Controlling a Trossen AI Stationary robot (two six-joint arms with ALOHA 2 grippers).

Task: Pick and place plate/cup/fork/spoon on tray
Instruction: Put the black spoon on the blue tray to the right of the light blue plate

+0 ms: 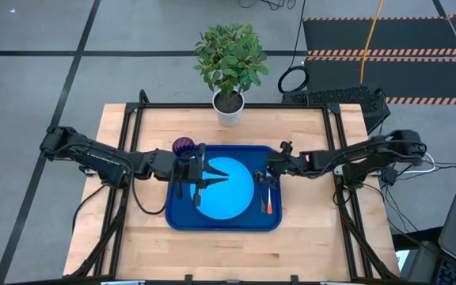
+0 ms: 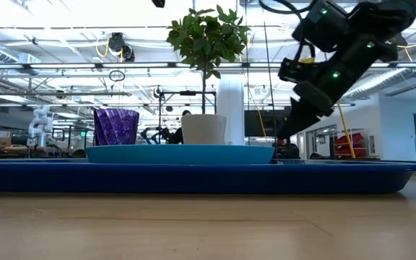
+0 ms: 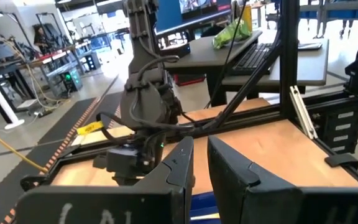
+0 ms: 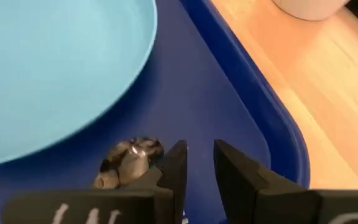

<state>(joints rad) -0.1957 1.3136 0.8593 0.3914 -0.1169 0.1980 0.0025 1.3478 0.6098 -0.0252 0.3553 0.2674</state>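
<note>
The dark blue tray (image 1: 177, 218) lies mid-table. The light-blue plate (image 1: 232, 194) rests flat in it. The purple cup (image 1: 184, 146) stands upright at the tray's far left corner. The orange-handled fork (image 1: 267, 206) and the dark spoon (image 1: 260, 195) lie on the tray floor right of the plate. My right gripper (image 1: 266, 179) is low over the tray's right part, its fingers a narrow gap apart (image 4: 200, 163). The spoon's bowl (image 4: 129, 160) lies just beside one finger. My left gripper (image 1: 206, 177) hovers over the plate's left part, shut and empty (image 3: 201, 163).
A white plant pot (image 1: 229, 107) with a leafy plant stands at the table's far edge, behind the tray. Bare wooden table top (image 1: 133, 237) lies left, right and in front of the tray. Black frame rails run along both sides.
</note>
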